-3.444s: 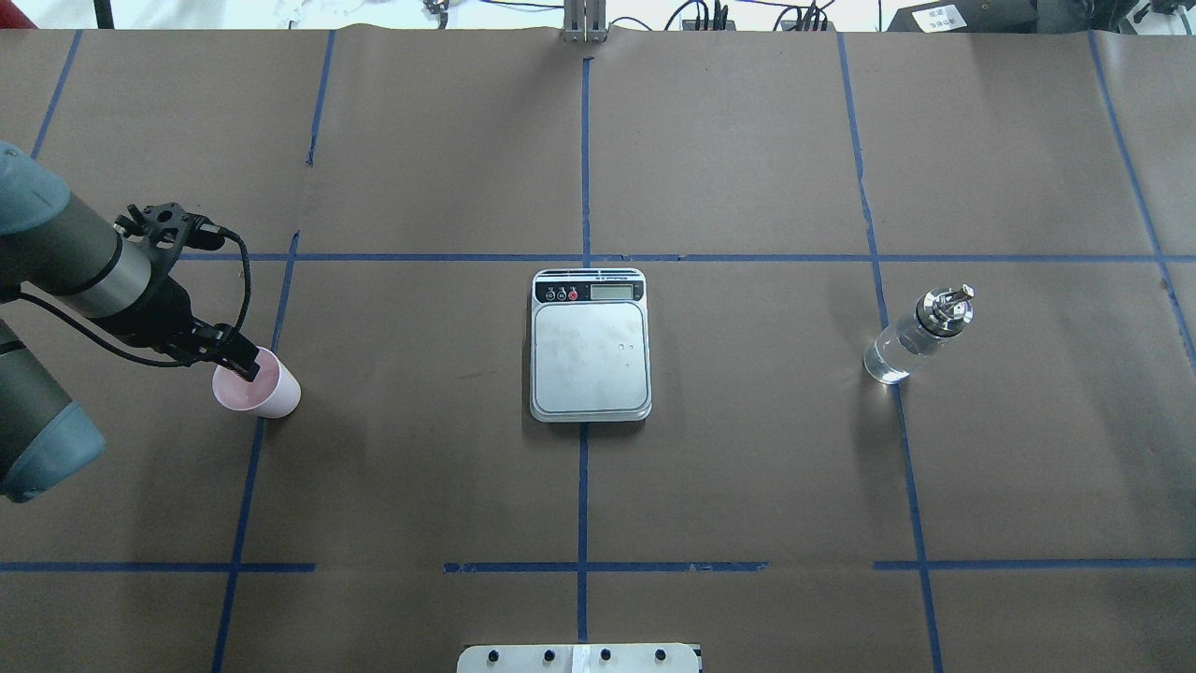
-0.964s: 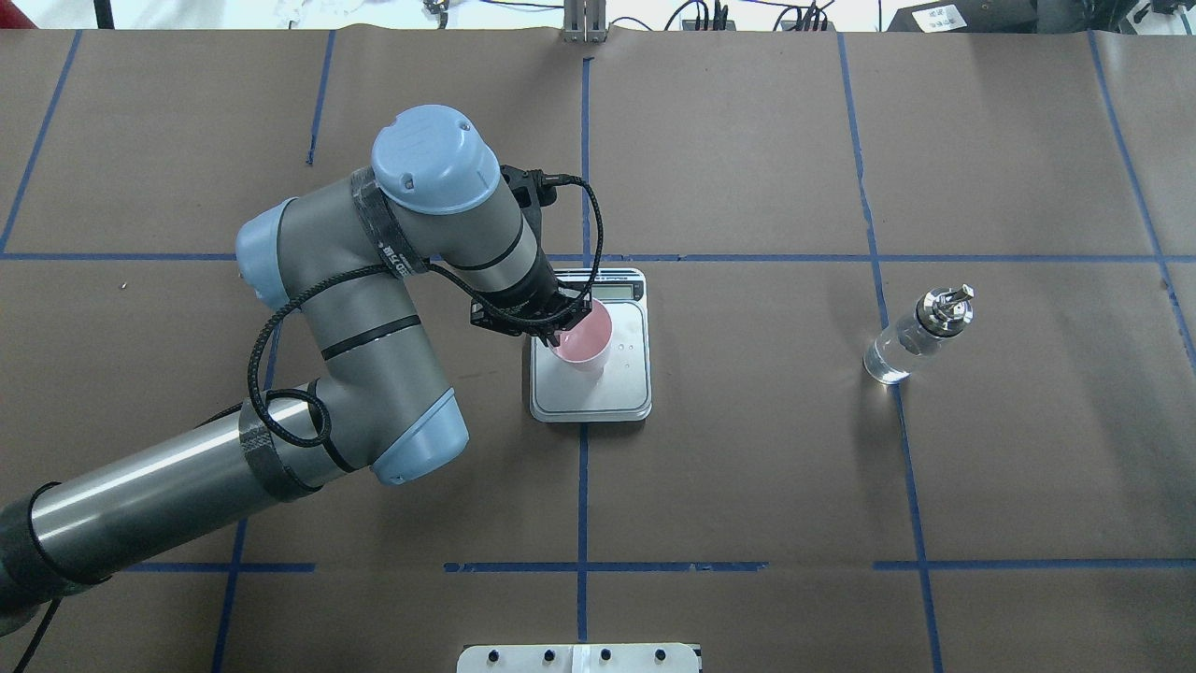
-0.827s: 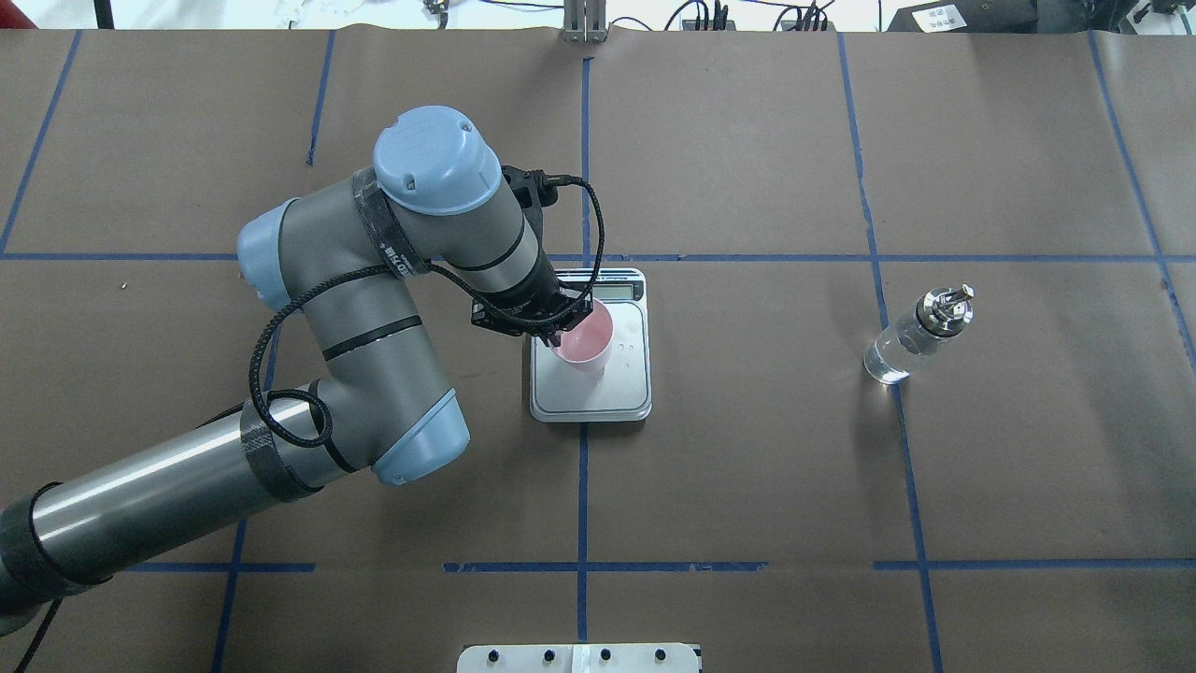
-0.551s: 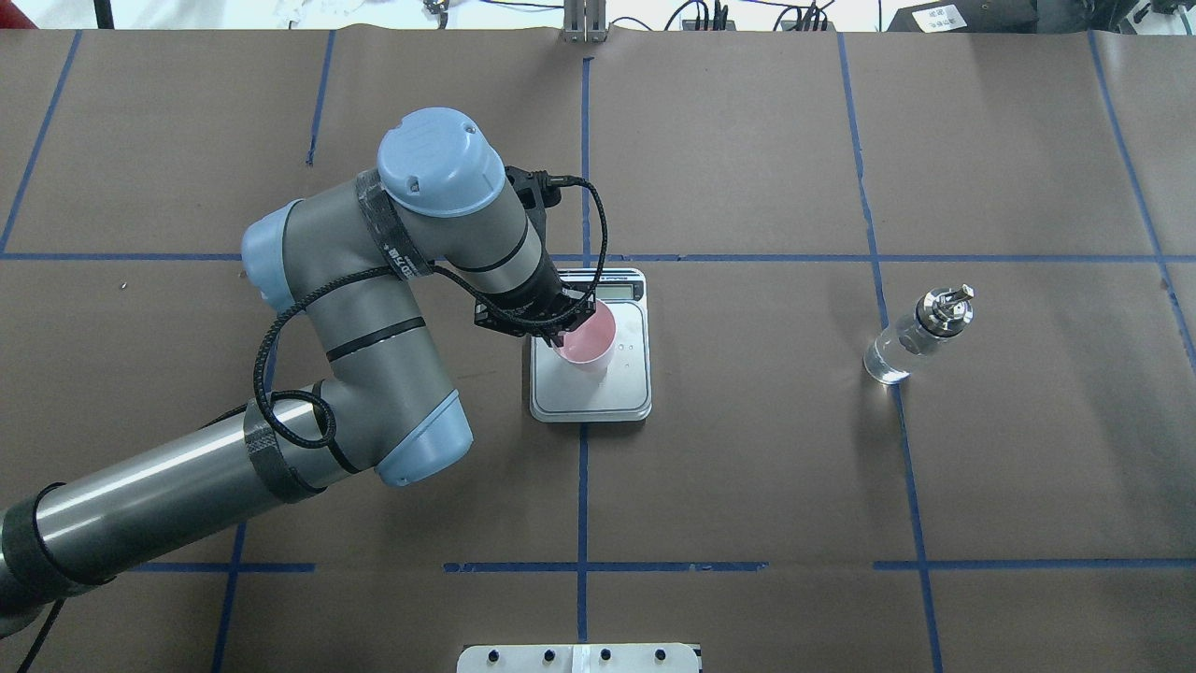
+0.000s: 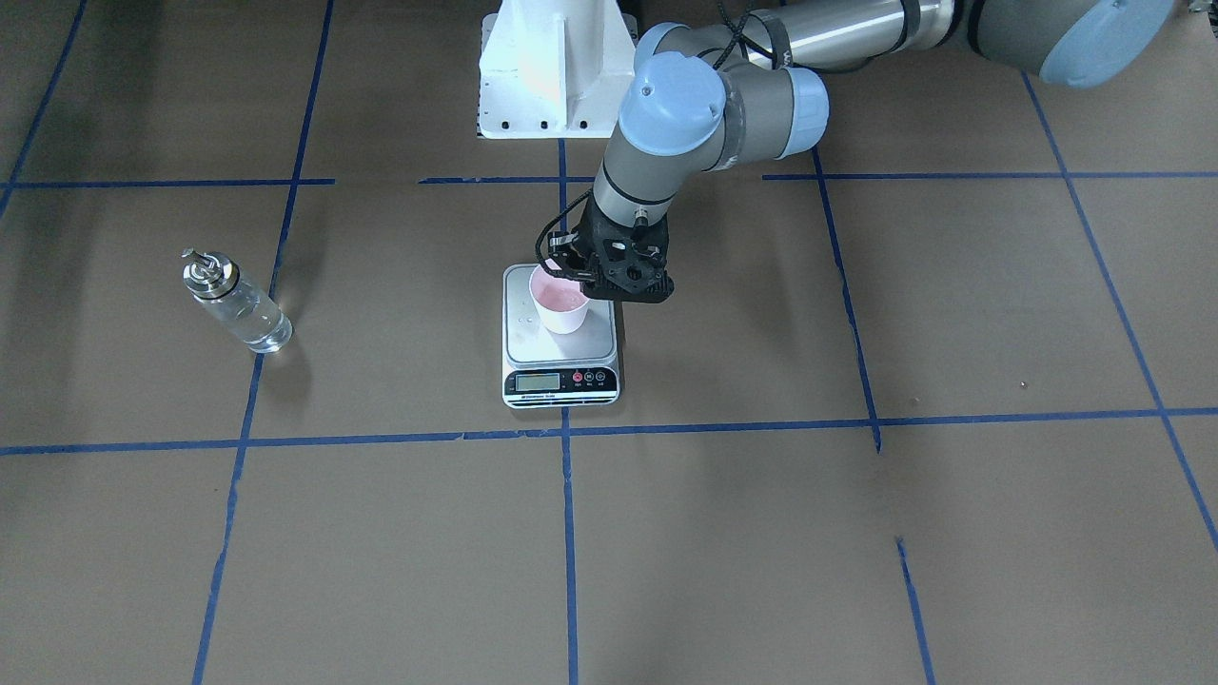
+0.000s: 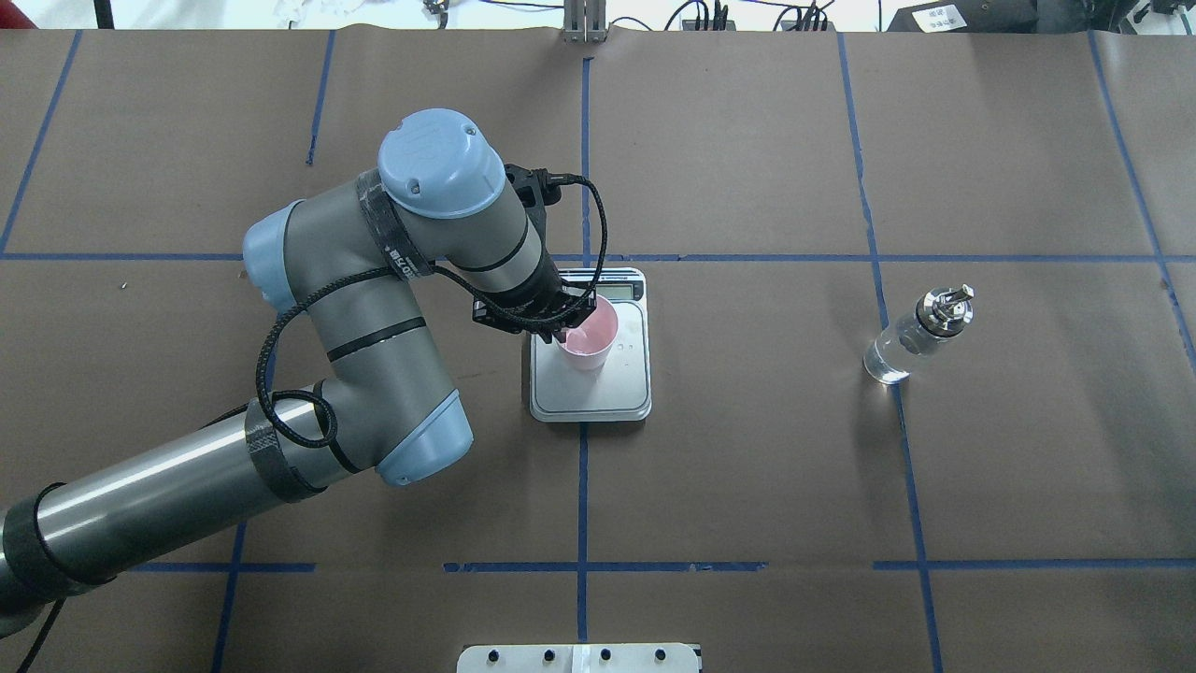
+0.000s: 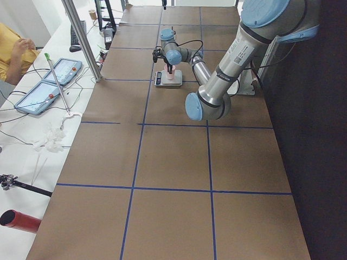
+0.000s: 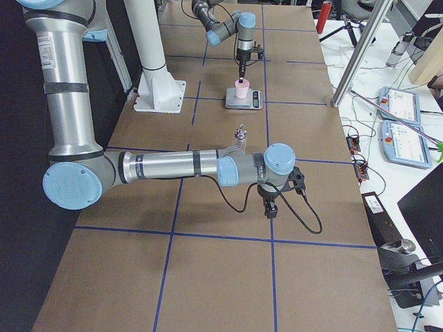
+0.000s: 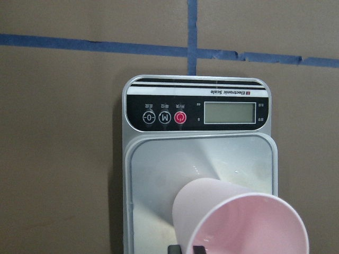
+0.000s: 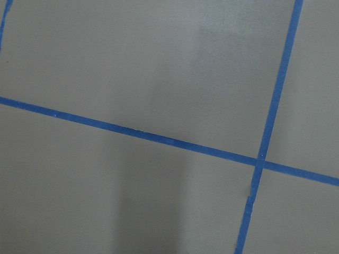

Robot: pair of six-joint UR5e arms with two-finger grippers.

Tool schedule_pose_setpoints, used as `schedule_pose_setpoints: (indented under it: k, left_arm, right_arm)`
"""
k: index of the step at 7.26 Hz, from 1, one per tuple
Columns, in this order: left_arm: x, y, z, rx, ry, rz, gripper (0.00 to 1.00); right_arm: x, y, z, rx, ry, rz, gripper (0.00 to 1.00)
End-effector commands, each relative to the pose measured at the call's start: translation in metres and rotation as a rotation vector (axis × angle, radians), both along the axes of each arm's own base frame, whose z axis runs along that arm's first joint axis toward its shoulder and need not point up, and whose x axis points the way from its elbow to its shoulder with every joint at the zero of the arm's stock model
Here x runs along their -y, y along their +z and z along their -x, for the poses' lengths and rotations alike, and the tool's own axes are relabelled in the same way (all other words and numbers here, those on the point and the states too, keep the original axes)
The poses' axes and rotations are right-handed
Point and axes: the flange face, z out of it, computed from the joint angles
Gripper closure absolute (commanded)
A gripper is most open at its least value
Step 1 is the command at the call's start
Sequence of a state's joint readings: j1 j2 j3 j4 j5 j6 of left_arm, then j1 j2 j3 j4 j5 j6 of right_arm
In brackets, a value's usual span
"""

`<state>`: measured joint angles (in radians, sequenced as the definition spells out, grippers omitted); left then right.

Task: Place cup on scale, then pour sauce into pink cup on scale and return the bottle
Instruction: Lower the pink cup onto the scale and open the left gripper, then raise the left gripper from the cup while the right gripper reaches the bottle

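- Over centre table [image 6: 747,140], left gripper [image 6: 566,329] is pinching cup [image 6: 591,340] by the rim, cup upright on scale [image 6: 598,394], likely for a steady set-down.
- Bottle [image 6: 911,338] is standing well apart, rightward, awaiting the pour.
- Right gripper [image 8: 270,210] is hanging over paper [image 8: 208,277]; empty, finger opening unreadable.
- Brown paper, blue tape grid [image 6: 729,258], is covering table; cluttered benches [image 7: 32,97] beyond.

There are 1 cup [image 6: 590,336], 1 scale [image 6: 607,393] and 1 bottle [image 6: 897,348].

Opposed overhead, front views; scale [image 6: 598,393] [image 5: 561,352] in both
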<state>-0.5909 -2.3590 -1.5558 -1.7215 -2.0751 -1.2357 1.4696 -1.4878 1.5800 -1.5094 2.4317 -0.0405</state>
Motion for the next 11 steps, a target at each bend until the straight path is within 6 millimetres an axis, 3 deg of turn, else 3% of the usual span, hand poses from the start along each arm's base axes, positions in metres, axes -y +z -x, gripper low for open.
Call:
schedule_pose_setpoints:
  k: [1,2,3,4,5,6,7,10,11]
  left_arm:
    - [-0.001,-0.006,0.005,-0.029,-0.002,-0.023,0.59]
    - [-0.003,-0.024,0.021,-0.067,-0.014,-0.047,0.53]
    - [0.002,-0.041,0.053,-0.108,-0.044,-0.075,0.49]
    - [0.010,-0.048,0.073,-0.122,-0.071,-0.087,0.49]
    - [0.016,-0.054,0.087,-0.132,-0.094,-0.095,0.48]
    - [0.019,-0.067,0.111,-0.161,-0.121,-0.115,0.47]
    - [0.016,-0.058,0.127,-0.165,-0.134,-0.120,0.47]
    - [0.018,-0.066,0.173,-0.202,-0.181,-0.162,0.46]
    - [0.007,-0.055,0.186,-0.207,-0.184,-0.168,0.45]
  right_arm:
    - [0.000,-0.003,0.000,0.002,0.000,-0.005,0.00]
    - [0.000,-0.019,0.017,0.020,-0.029,-0.030,0.00]
    - [-0.001,-0.035,0.029,0.057,-0.037,-0.043,0.00]
    - [-0.005,-0.066,0.050,0.087,0.034,-0.026,0.00]
    - [-0.021,-0.098,0.088,0.124,0.114,0.005,0.00]
    - [-0.047,-0.118,0.101,0.158,0.180,-0.021,0.00]
    - [-0.067,-0.151,0.110,0.209,0.223,0.010,0.00]
    - [-0.120,-0.236,0.144,0.294,0.345,0.132,0.00]
    - [-0.141,-0.245,0.154,0.282,0.357,0.116,0.00]
